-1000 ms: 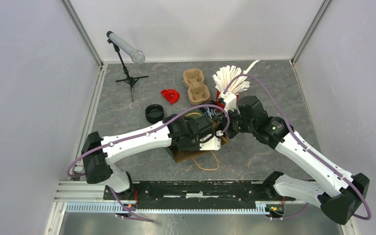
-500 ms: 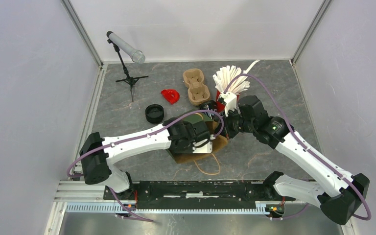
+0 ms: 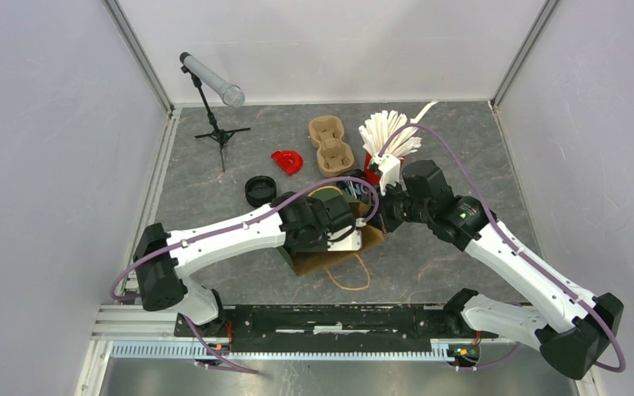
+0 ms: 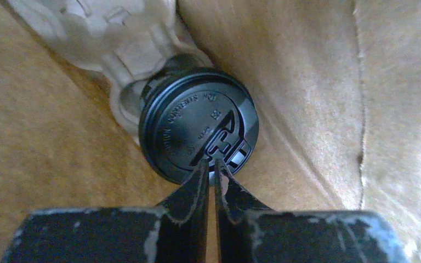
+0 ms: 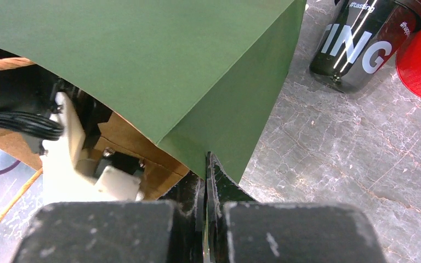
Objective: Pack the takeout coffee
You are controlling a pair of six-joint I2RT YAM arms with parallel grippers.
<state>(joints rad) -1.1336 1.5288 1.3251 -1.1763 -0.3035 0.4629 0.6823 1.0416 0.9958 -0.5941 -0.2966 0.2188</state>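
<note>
Grey table (image 3: 462,148), bag (image 3: 318,262) mid-scene: lidded cup (image 4: 197,123) sits inside it, so the placing step looks nearly done.
Your right hand (image 5: 205,159) pinches the bag's green edge. Your left hand (image 4: 212,161) is nearly closed inside the bag, tips at the cup's near rim beside the carrier (image 4: 126,49). Next, lift the left hand straight out without tipping the cup.

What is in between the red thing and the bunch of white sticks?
A brown cardboard cup carrier sits between the red thing and the white sticks, seen in the top view.
</note>
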